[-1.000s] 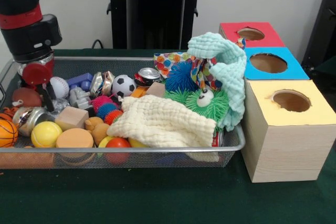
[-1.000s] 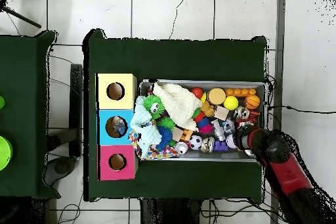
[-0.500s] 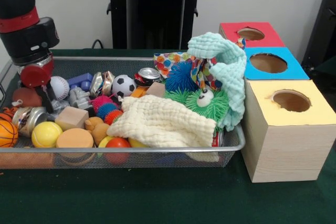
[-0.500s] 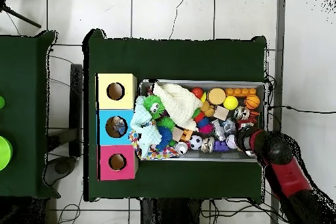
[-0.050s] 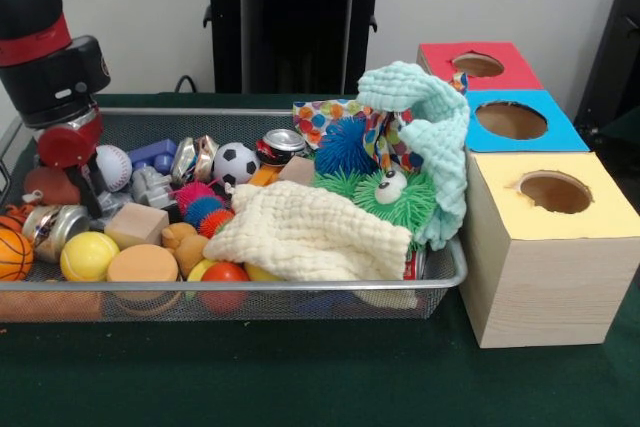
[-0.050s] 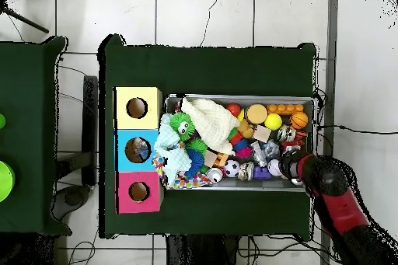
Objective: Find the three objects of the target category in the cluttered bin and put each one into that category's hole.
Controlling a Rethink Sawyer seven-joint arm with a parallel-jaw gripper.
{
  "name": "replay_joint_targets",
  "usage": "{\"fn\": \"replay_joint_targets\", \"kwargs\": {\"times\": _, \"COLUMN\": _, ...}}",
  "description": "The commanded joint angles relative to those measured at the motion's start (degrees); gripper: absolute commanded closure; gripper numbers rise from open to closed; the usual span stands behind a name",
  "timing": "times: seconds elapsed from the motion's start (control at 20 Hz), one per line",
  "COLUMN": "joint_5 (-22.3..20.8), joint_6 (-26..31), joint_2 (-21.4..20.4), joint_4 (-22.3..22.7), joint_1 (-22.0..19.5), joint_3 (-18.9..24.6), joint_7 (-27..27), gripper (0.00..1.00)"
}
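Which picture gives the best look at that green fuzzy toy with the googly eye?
The front view: the green fuzzy toy faces it, eye plain, tucked under the mint cloth. The overhead view shows the toy and its eye too, but smaller.

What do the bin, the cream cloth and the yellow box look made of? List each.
Bin: metal wire mesh, shiny rim.
Cream cloth: soft woven fabric, crinkled waffle texture.
Yellow box: apparently wood, grain on its sides, matte yellow painted top.

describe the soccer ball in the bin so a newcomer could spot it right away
Start at the wire mesh bin left of the three coloured boxes. Toward its back wall, about midway along, the small black and white soccer ball sits between a crushed silver can and a silver-topped can. It is the only ball with black pentagon patches.
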Motion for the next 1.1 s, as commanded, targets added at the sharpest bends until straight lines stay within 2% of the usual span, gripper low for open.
{"fn": "replay_joint_targets", "kwargs": {"times": 0.05, "joint_5": -2.36, "joint_6": -10.13, "joint_2": 11.44, "joint_4": -1.36, "joint_1": -2.60, "joint_3": 8.20, "joint_7": 2.74, "gripper": 0.00}}
{"fn": "replay_joint_targets", "kwargs": {"times": 0.35, "joint_5": -4.49, "joint_6": -17.18, "joint_2": 18.28, "joint_4": -0.98, "joint_1": -7.68, "joint_3": 14.62, "joint_7": 4.15, "gripper": 0.00}}
{"fn": "replay_joint_targets", "kwargs": {"times": 0.55, "joint_5": -6.97, "joint_6": -20.52, "joint_2": 21.69, "joint_4": -1.37, "joint_1": -9.91, "joint_3": 17.16, "joint_7": 5.28, "gripper": 0.00}}
{"fn": "replay_joint_targets", "kwargs": {"times": 0.85, "joint_5": -10.31, "joint_6": -21.71, "joint_2": 23.07, "joint_4": -1.97, "joint_1": -10.99, "joint_3": 18.30, "joint_7": 5.72, "gripper": 0.00}}
{"fn": "replay_joint_targets", "kwargs": {"times": 0.9, "joint_5": -11.43, "joint_6": -22.54, "joint_2": 23.14, "joint_4": -2.12, "joint_1": -11.00, "joint_3": 18.32, "joint_7": 6.64, "gripper": 1.00}}
{"fn": "replay_joint_targets", "kwargs": {"times": 1.1, "joint_5": -13.35, "joint_6": -25.88, "joint_2": 23.01, "joint_4": -2.01, "joint_1": -10.84, "joint_3": 18.11, "joint_7": 7.74, "gripper": 1.00}}
